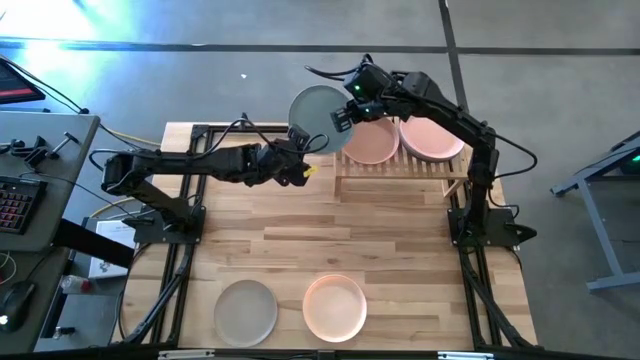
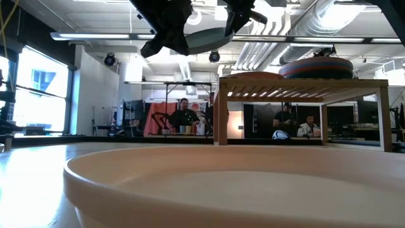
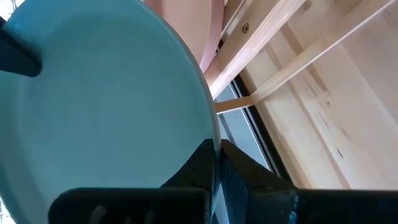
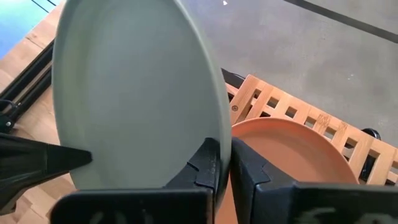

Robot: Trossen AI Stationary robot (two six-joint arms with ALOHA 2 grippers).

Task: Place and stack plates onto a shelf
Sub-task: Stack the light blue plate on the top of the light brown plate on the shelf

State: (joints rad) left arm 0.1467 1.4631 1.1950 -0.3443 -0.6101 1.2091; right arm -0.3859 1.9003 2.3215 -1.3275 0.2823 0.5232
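A pale grey-blue plate (image 1: 316,115) hangs in the air just left of the shelf (image 1: 400,170), beyond its far left corner. Both grippers are shut on its rim: my left gripper (image 1: 297,160) at the plate's near side, my right gripper (image 1: 345,113) at the side toward the shelf. In the low view the plate (image 2: 205,39) shows almost edge-on, a little higher than the shelf top (image 2: 304,82). On the shelf lie a pink plate (image 1: 368,145) and a stack topped by a peach plate (image 1: 432,138). My left gripper pinches the plate's rim (image 3: 210,134) between its two fingers, one on each face, at the plate's near edge. The fingers come from the table's left, slanting slightly down. The plate is lifted clear and lies roughly level. My right gripper pinches the rim (image 4: 221,124) between its two fingers, one on each face, on the side toward the shelf. It comes from the right and above, slanting down. The plate hangs clear of the table and the shelf.
Near the table's front edge lie a grey plate (image 1: 245,310) and a peach plate (image 1: 335,305), which fills the foreground of the low view (image 2: 221,183). Bare wooden tabletop (image 1: 330,235) lies between them and the shelf. People sit in the room beyond.
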